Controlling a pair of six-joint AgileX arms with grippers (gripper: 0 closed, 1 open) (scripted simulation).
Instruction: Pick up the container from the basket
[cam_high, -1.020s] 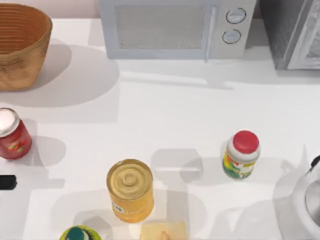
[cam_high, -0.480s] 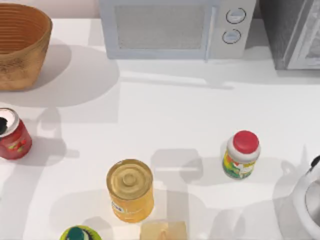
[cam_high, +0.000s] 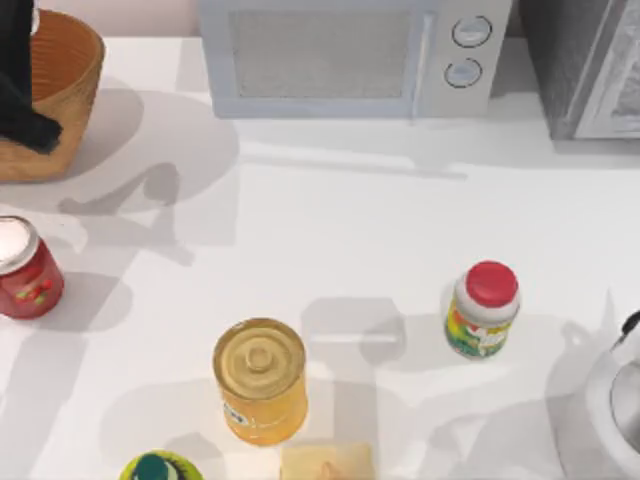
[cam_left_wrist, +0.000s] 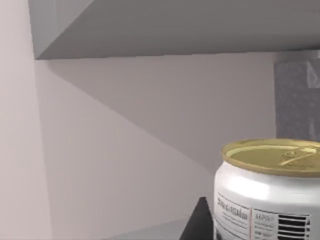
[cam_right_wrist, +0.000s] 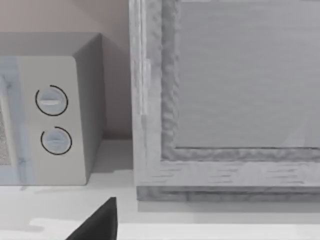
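Note:
The wicker basket (cam_high: 72, 60) stands in the table's far left corner, and my left arm (cam_high: 18, 90) reaches over its left part, hiding the inside. In the left wrist view the container (cam_left_wrist: 270, 195) is very close and upright, with an olive-gold top and a whitish printed body, against a bare wall. A dark tip of my left gripper (cam_left_wrist: 200, 224) sits right beside it; I cannot tell whether they touch. My right gripper (cam_right_wrist: 100, 224) is parked at the right, facing the grey cabinet.
A microwave (cam_high: 350, 55) and a grey cabinet (cam_high: 590, 60) line the back. A red can (cam_high: 25, 270) stands at the left edge, a yellow can (cam_high: 260, 380) front centre and a red-lidded jar (cam_high: 483, 310) to the right. A white rounded object (cam_high: 615, 400) sits at the right edge.
My left arm has swept from the near left edge, past the red can, back to the basket. Nothing on the table has moved.

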